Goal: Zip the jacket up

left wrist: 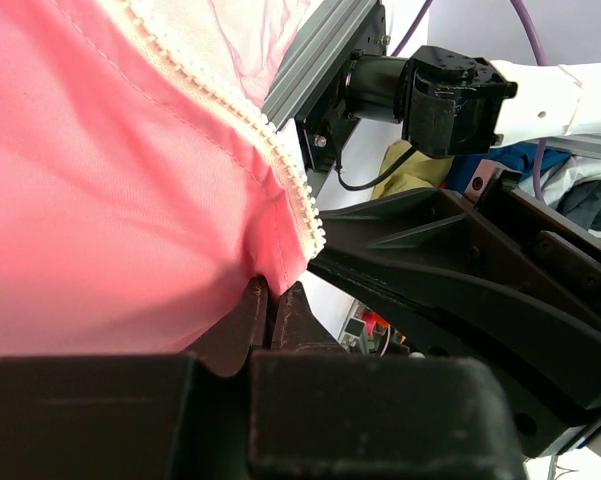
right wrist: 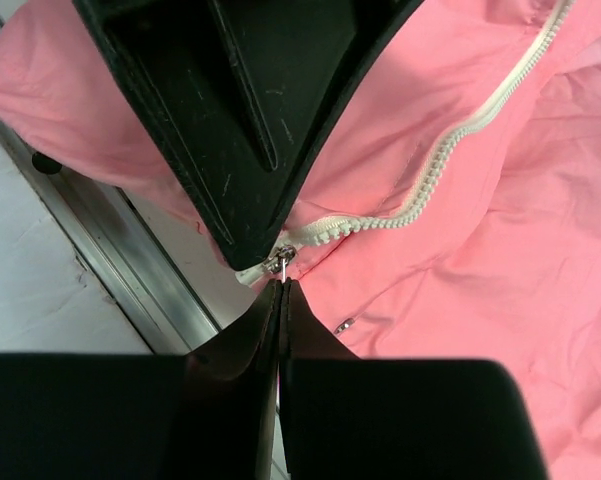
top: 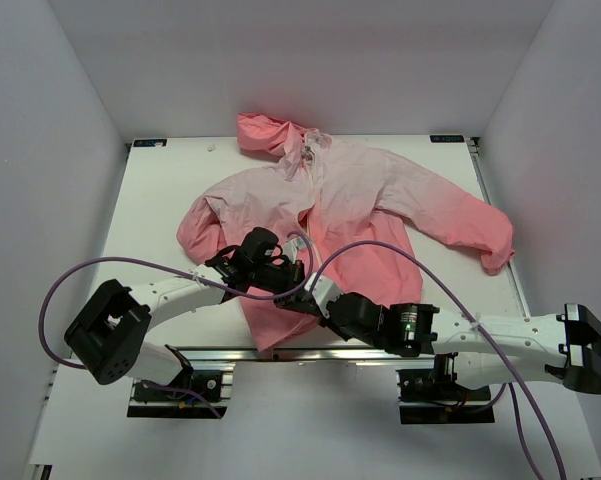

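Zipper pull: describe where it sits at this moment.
In the right wrist view, the zipper pull sits near centre at the bottom end of the whitish zipper on the jacket, at the closed tips of the right hand, beside the metal rail.

White flat tabletop [top: 160, 200]. Silver aluminium extrusion rail [top: 280, 353] along its near edge. Plain white enclosure walls [top: 40, 150] left, right and far. Small black label [top: 150, 143] at far-left corner; second black label [top: 447, 138] at far-right corner.
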Tool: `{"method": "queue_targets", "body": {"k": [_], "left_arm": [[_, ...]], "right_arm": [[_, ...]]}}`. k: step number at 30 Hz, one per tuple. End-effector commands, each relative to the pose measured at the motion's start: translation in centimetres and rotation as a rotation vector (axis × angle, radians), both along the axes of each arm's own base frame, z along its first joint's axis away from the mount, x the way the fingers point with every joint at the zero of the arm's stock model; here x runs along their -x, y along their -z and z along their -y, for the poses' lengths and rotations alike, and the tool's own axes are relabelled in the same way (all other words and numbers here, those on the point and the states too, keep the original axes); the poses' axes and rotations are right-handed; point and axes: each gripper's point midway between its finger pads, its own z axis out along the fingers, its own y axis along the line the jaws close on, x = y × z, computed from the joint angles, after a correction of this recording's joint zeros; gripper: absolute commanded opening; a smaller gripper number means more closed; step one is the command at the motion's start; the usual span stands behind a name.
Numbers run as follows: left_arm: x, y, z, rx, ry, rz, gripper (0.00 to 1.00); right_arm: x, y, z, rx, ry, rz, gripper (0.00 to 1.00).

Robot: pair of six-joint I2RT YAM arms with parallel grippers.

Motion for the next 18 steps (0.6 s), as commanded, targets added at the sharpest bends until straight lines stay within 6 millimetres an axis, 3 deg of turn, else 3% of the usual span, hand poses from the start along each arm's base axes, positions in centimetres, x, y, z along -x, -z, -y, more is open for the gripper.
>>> {"method": "queue_targets", "body": {"k": [1, 8, 14, 18], "left_arm": [[0.5, -2.0, 0.1, 0.051, 0.037, 0.023, 0.0], [0.5, -1.7, 0.1, 0.042, 0.037, 0.012, 0.0], [1.1, -0.7, -0.5, -0.014, 0.033, -0.043, 0.0], [1.7, -0.5, -0.6, -0.051, 0.041, -0.064, 0.0]], "right_arm": [[-1.2, -1.0, -0.4, -0.046, 0.062, 0.049, 0.0], [-2.3, -2.2, 0.3, -0.095, 0.134, 0.094, 0.0], [-4.5, -3.9, 1.9, -0.148, 0.302, 0.189, 0.0], [-5.2, -5.1, 1.2, -0.198, 0.325, 0.226, 0.0]]}}
